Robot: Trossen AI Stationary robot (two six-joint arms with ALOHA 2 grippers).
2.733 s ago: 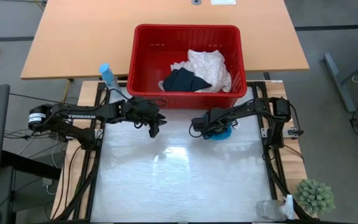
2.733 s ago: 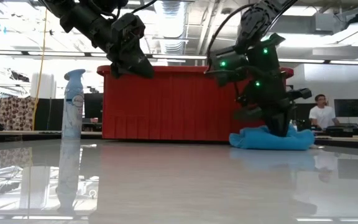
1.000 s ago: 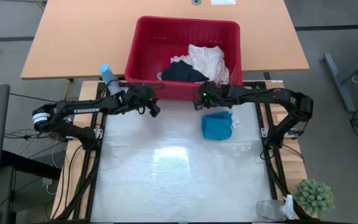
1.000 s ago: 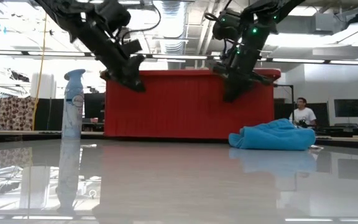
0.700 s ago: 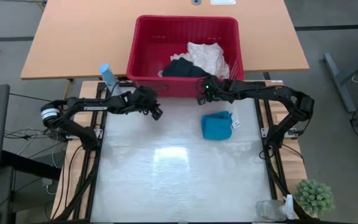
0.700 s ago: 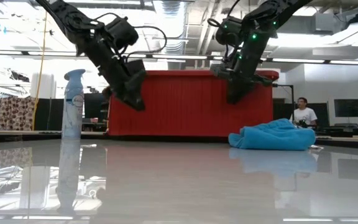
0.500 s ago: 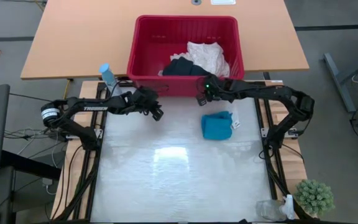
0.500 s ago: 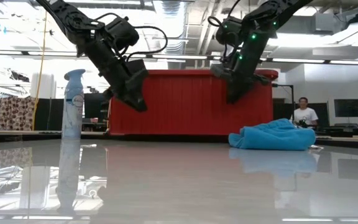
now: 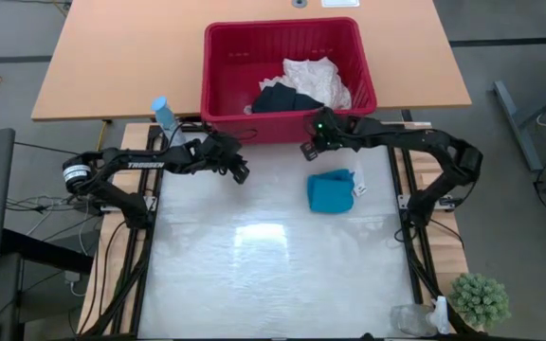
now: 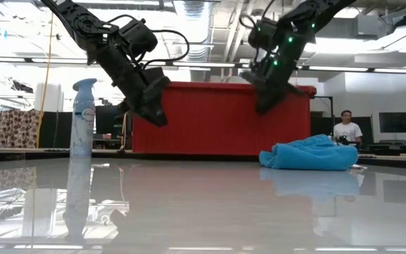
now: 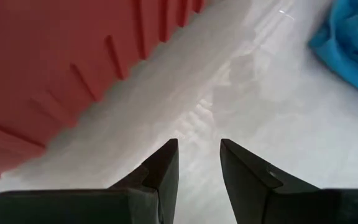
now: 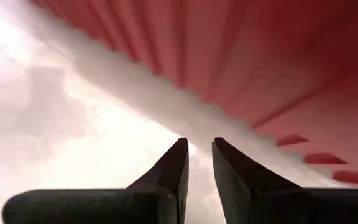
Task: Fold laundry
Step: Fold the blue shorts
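A turquoise-blue garment (image 9: 330, 190) lies bunched on the white table, right of centre. The red basket (image 9: 226, 71) at the far edge holds the cream-white cloth (image 9: 317, 80) and the dark garment (image 9: 281, 99). My right gripper (image 9: 308, 150) hangs about halfway up the basket's near wall (image 12: 260, 56), fingers a little apart with nothing between them. My left gripper (image 9: 240, 173) hovers over bare table short of the basket's near left corner (image 11: 55, 62), also narrowly open and holding nothing. My right gripper slants down toward the foot of the basket's near wall (image 12: 199, 121). Whether its fingertips touch the wall, I cannot tell.
A spray bottle (image 9: 164, 116) stands at the table's far left corner. A small plant (image 9: 480, 298) and a clear bottle (image 9: 410, 319) sit at the near right corner. A wooden table (image 9: 112, 57) lies under the basket. A person (image 10: 344, 127) shows far off.
The red basket has slid a little toward the far and right edges and turned. My right gripper has risen and gone over to its near wall while rolling. My left gripper has sunk slightly and rolled. The turquoise garment has stayed put.
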